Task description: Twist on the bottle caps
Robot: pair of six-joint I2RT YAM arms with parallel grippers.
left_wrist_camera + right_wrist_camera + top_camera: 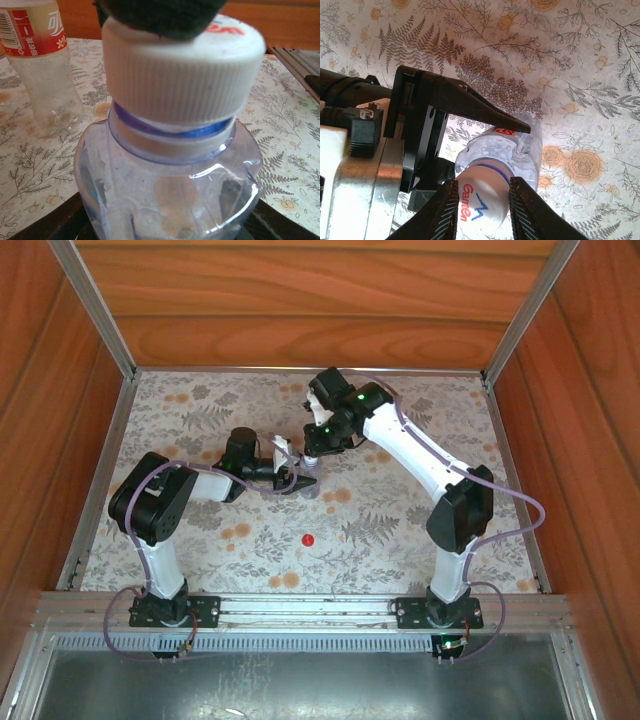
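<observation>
Bottle with red label point(42, 65) beyond cap point(182, 75)

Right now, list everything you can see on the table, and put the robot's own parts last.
white cap: one, white, on the plain bottle's neck
red cap: one, bright red, loose on the cloth nearer the arm bases
plain bottle: one, clear with bluish tint, upright mid-table
labelled bottle: one, clear with red-and-white band, standing beyond the plain bottle
tablecloth: one, pale floral, covering the table
left end effector: one, black, gripping the plain bottle
right end effector: one, black, closed on the white cap
</observation>
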